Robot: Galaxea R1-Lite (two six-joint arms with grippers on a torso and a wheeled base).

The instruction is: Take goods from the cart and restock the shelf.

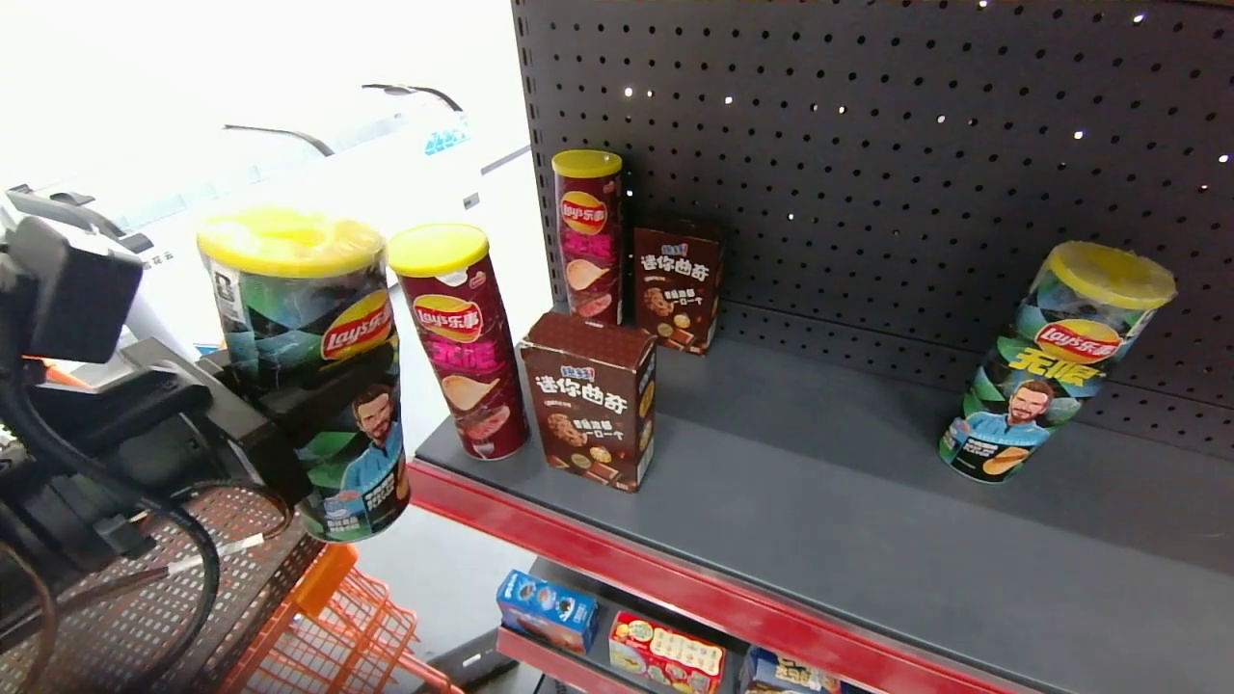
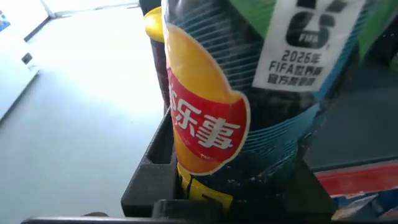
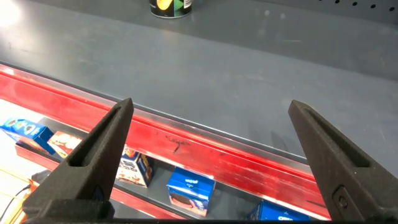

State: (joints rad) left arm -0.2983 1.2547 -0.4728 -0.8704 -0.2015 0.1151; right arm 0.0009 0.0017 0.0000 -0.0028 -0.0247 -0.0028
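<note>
The left gripper (image 1: pixel 337 376) is sitting at about 8 o'clock in the head view. Its arm is entering from the 9 o'clock edge, and its black fingers (image 1: pixel 308 390) are pointing toward 3 o'clock. It is clamping a chip can (image 1: pixel 289 308) around the middle, holding it upright with a slight tilt. The right gripper (image 3: pixel 211 155) is holding its two dark fingers (image 3: pixel 93 165) wide apart, with open space between them.

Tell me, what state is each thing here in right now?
Left gripper: shut on held can.
Held can: roughly upright, lidded, lifted.
Right gripper: open, empty.
Shelf can: standing, lidded.
Front red can: standing, lidded.
Back red can: standing, lidded.
Front box: upright, closed.
Back box: upright, closed.
</note>
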